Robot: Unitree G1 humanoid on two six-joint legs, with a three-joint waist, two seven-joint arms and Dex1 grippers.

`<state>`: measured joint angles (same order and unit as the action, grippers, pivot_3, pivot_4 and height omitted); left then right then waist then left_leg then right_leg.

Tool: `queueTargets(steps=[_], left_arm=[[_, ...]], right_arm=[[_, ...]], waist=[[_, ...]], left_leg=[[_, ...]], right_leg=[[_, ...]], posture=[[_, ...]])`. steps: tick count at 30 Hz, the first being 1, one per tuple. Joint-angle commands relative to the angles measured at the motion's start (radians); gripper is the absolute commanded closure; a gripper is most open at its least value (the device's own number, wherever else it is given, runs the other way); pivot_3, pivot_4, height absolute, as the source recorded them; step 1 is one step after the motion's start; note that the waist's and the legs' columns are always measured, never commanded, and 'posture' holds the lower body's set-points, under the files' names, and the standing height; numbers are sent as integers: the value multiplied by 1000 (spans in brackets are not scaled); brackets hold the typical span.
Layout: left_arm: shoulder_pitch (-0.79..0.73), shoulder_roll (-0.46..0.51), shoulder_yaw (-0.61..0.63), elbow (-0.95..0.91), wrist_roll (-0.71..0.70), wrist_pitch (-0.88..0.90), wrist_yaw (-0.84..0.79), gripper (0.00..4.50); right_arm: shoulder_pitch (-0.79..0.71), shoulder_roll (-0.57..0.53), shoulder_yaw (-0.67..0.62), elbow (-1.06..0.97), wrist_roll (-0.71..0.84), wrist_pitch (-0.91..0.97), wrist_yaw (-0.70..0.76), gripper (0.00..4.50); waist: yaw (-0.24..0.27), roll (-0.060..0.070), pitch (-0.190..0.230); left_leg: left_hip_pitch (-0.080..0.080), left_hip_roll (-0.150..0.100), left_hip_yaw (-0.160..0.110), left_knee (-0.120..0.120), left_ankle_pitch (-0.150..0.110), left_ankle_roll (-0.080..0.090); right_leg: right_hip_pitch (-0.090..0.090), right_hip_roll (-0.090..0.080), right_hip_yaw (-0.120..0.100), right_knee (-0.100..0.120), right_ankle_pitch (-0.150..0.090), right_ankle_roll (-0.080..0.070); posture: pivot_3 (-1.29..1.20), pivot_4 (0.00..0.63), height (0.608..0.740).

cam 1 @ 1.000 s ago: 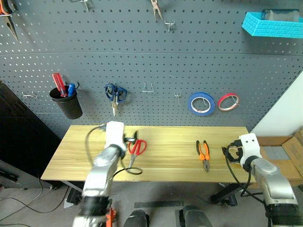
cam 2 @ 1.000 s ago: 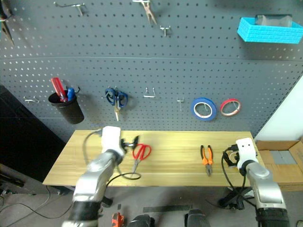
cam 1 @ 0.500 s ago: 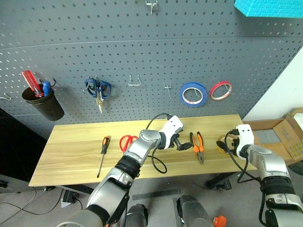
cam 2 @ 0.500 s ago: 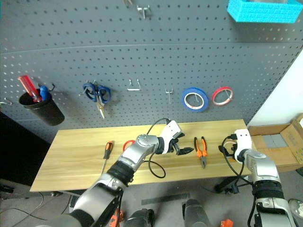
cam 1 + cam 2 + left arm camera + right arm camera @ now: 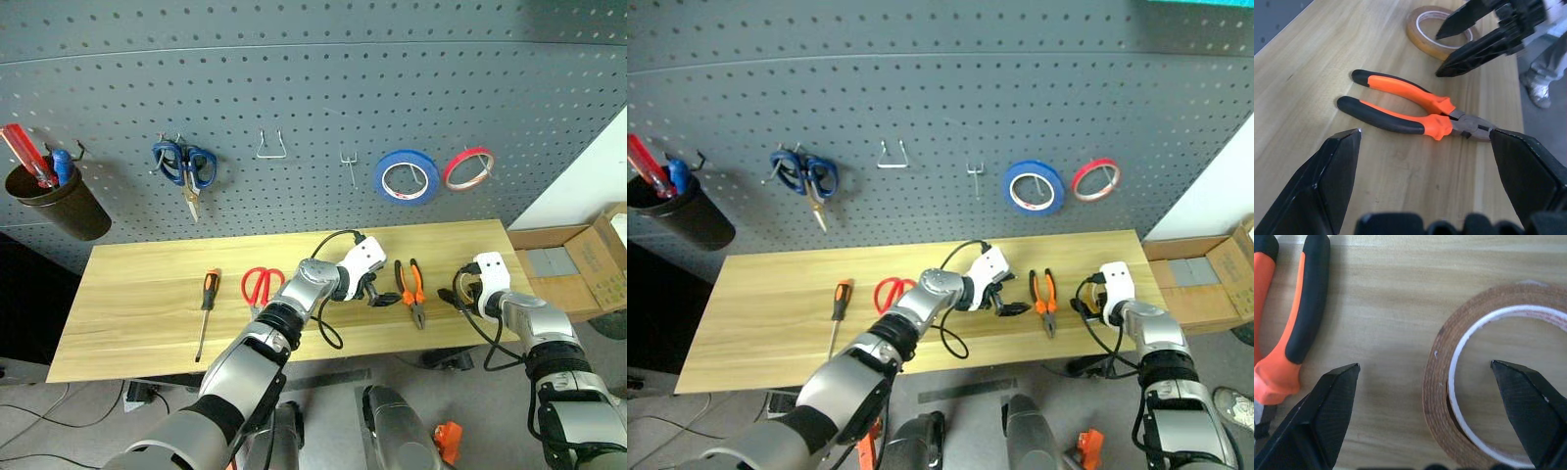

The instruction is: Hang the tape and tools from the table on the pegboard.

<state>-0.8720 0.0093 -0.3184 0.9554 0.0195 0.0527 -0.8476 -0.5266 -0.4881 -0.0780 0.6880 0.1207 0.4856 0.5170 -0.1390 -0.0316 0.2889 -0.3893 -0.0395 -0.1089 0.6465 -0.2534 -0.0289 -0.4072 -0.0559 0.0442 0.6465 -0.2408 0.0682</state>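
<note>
On the light wood table (image 5: 147, 328) lie, from left to right, a black-and-orange screwdriver (image 5: 205, 299), red-handled scissors (image 5: 260, 286), orange-and-black pliers (image 5: 411, 290) and a yellow-tan tape ring (image 5: 1440, 396). My left gripper (image 5: 379, 294) reaches across just left of the pliers, open and empty, with the pliers (image 5: 1415, 110) between and beyond its fingers. Low over the tape's left edge, my right gripper (image 5: 451, 296) is also open and holds nothing. The tape (image 5: 1435, 32) lies flat. The dark grey pegboard (image 5: 313, 78) rises behind the table.
On the pegboard hang blue-handled scissors (image 5: 184, 164), a blue tape ring (image 5: 406, 177), a red tape ring (image 5: 467, 167) and a black cup (image 5: 54, 203) of tools. Two bare hooks (image 5: 271, 148) (image 5: 348, 162) sit between them. A cardboard box (image 5: 568, 266) stands right of the table.
The camera has tipped down and shifted. My left arm swung right, from by the red scissors to beside the pliers. The right gripper came down and slightly back onto the tape.
</note>
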Motion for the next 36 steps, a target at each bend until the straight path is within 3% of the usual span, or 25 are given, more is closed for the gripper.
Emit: queueTargets(steps=[1, 5, 15, 18, 22, 24, 27, 32, 36], left_arm=[[0, -23, 2, -42, 2, -24, -36, 50], [-5, -28, 3, -45, 6, -31, -58, 0], [15, -12, 18, -81, 7, -37, -73, 0], [100, 12, 11, -226, -6, 8, -97, 0], [293, 78, 41, -554, -50, 132, -73, 0], [396, 112, 74, -736, -89, 227, -43, 0], [561, 172, 138, -1008, -149, 361, 11, 0], [831, 273, 249, -1372, -233, 536, 90, 0], [998, 242, 367, -1579, -334, 611, 201, 0]], right_arm=[[4, -7, 0, 70, -12, -19, 13, 0], [-23, 11, -30, 89, 10, -14, -6, 906], [1, 9, -23, 52, -3, -24, -4, 4304], [84, 0, 9, -77, -28, -23, -6, 4392], [252, -4, 51, -470, -57, -50, -25, 4392], [319, 3, 82, -670, -75, -57, -44, 4392], [388, 31, 143, -895, -124, -84, -88, 4392], [442, 97, 224, -1059, -199, -189, -160, 4392], [406, 139, 328, -1005, -265, -401, -177, 4392]], waist=[[0, -1, 1], [0, -1, 5], [-3, -1, 6], [-2, 3, 4], [-3, 15, -5], [-10, 18, -7], [-14, 20, -16], [-3, 20, -77], [6, 17, -110]], left_leg=[[0, 0, 0, 1, 0, 0], [0, 0, 0, 1, 0, 0], [0, 0, 0, 0, 0, 0], [0, 0, 0, 0, 0, 0], [-5, 1, 0, -1, 0, -1], [-12, 1, 1, 0, 2, -4], [-11, 1, 3, 1, 2, -4], [-6, 1, 2, 0, 2, -5], [-1, 1, 2, 1, 4, -5]], right_leg=[[0, 0, 1, 0, 1, 1], [0, 0, 1, -1, 2, 3], [0, 1, 1, 0, 2, 2], [0, 0, 1, -1, 2, 2], [-6, 0, 1, 0, 2, 2], [-17, -1, 5, 4, 2, 2], [-19, -1, 10, 8, 3, 2], [-16, 1, 8, 11, 3, 1], [-9, 1, 6, 7, 2, 4]], posture=[[-196, 338, 740], [-195, 337, 740], [-206, 297, 740], [-218, 267, 740], [-227, 208, 740], [-231, 184, 740], [-221, 154, 740], [-161, 82, 740], [-79, 51, 740]])
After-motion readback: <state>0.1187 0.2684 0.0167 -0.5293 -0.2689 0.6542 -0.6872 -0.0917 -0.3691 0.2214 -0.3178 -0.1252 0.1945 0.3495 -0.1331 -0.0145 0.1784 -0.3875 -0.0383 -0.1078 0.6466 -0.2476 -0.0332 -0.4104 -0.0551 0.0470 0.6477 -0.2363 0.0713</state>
